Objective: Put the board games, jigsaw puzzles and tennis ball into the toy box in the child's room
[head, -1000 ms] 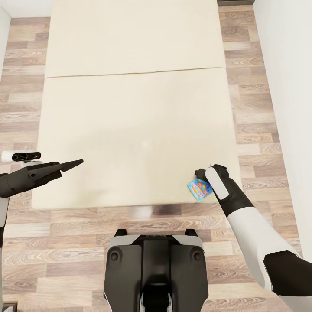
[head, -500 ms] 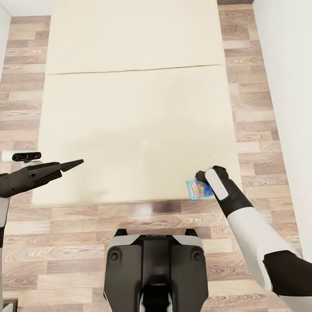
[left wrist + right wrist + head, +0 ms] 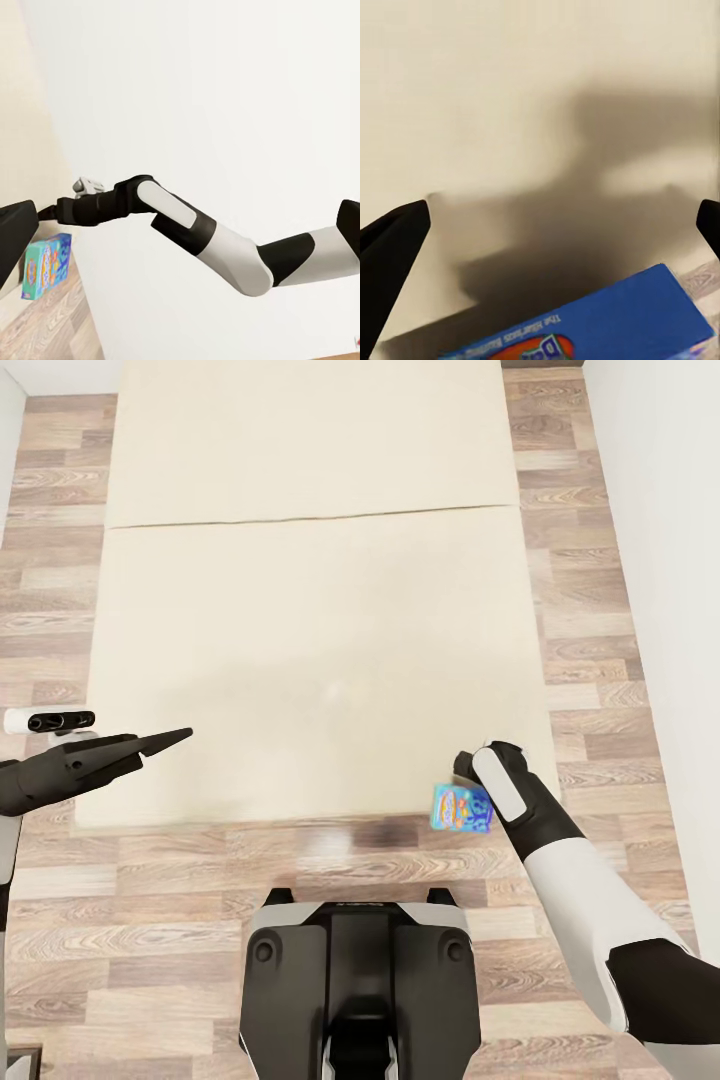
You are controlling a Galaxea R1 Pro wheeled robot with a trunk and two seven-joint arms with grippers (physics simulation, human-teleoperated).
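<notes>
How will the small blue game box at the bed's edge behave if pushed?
The blue game box looks flat and stiff, so it would likely slide, not roll. It lies at the near edge of the bed, seemingly partly over the floor, so a push from the right gripper might drop it.

We see the white-and-black right arm reaching across a plain white wall, its claw above a small blue printed game box beside the cream mattress.
</notes>
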